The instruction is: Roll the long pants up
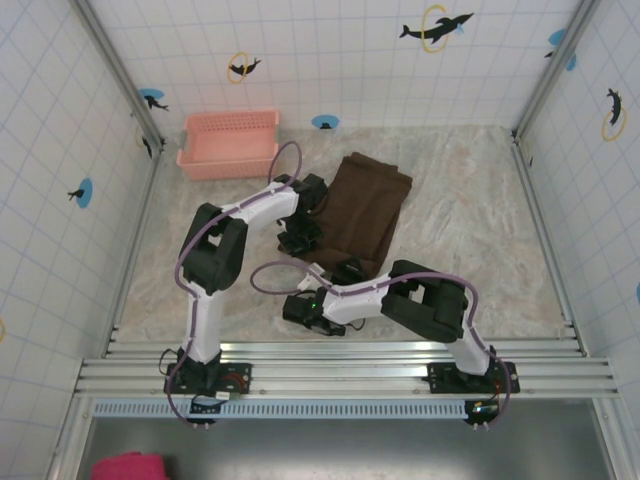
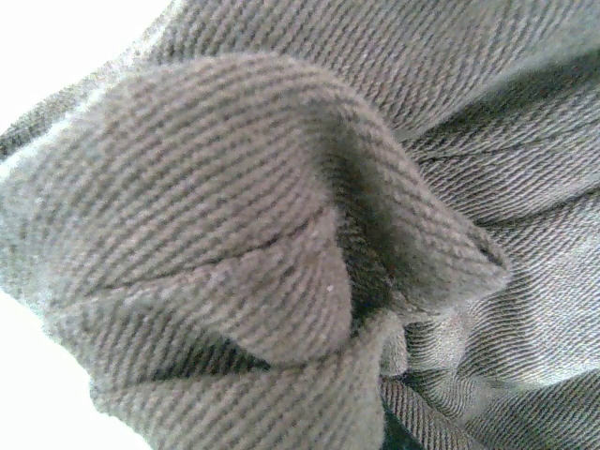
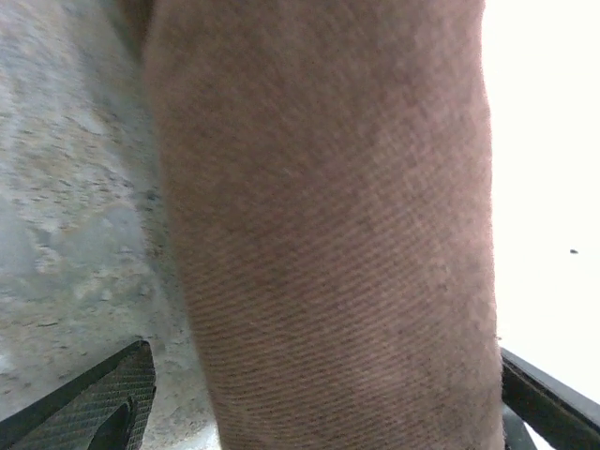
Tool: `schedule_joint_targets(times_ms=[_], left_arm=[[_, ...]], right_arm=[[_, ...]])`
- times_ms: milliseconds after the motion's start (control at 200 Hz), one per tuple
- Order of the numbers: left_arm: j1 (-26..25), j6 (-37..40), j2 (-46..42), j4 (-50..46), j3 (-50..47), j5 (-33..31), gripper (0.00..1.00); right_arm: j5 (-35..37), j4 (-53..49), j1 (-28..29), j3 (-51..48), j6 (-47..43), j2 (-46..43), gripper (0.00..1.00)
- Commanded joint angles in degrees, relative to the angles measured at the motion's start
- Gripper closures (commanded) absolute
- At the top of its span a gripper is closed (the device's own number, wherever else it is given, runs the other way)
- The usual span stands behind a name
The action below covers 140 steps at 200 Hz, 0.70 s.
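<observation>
The long pants (image 1: 368,208) lie as a folded dark brown bundle on the middle of the table. My left gripper (image 1: 298,238) sits at the bundle's near left edge. Bunched, ribbed brown fabric (image 2: 281,234) presses up to the left wrist camera and hides the fingers; the gripper is shut on this cloth. My right gripper (image 1: 345,272) is at the bundle's near end. Its two black fingers (image 3: 103,403) stand wide apart on either side of a thick band of the pants (image 3: 328,234). A narrow gap shows between the left finger and the cloth.
A pink basket (image 1: 230,143) stands at the back left against the tiled wall. A bright pink cloth lump (image 1: 130,467) lies below the table's front rails (image 1: 340,365). Bare marbled tabletop (image 1: 470,220) stretches to the right of the pants.
</observation>
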Motion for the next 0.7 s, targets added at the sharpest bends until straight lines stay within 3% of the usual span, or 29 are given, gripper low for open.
schedule_joint_targets(times_ms=[0, 100, 285, 320, 360, 530, 605, 631, 696], left_arm=[[-0.83, 2.34, 4.80, -7.15, -3.52, 0.28, 1.00], [-0.79, 2.53, 4.11, -6.72, -4.89, 0.20, 1.00], [-0.27, 3.16, 2.97, -6.87, -6.44, -0.75, 1.00], [-0.05, 3.32, 2.65, -6.78, -6.73, -0.84, 1.00], [0.20, 3.38, 2.19, -6.55, -7.13, -0.94, 1.00], [1.01, 8.38, -2.22, 3.95, -10.96, 1.53, 1.00], [1.29, 9.95, -6.87, 7.18, -11.59, -1.63, 0.38], [1.29, 10.76, -8.60, 7.12, -11.59, -3.79, 0.07], [1.71, 13.51, -13.27, 7.53, -11.59, -8.59, 0.02]], right_arm=[[-4.66, -2.37, -0.17, -2.89, 4.65, 3.91, 0.17], [-4.37, -2.19, -0.19, -3.04, 5.16, 4.72, 0.22], [-6.13, -1.25, -0.92, -2.76, 4.99, 5.57, 0.54], [-7.02, -0.86, -1.27, -2.90, 4.86, 5.62, 0.68], [-8.86, -0.02, -1.79, -3.17, 4.26, 5.34, 1.00], [-20.89, 7.54, -2.46, -6.23, -2.60, 0.46, 1.00], [-29.20, 9.59, -3.66, -6.90, -5.79, -1.89, 1.00], [-32.66, 10.04, -4.17, -6.95, -6.71, -2.58, 1.00], [-43.01, 10.55, -6.10, -6.84, -9.64, -4.34, 1.00]])
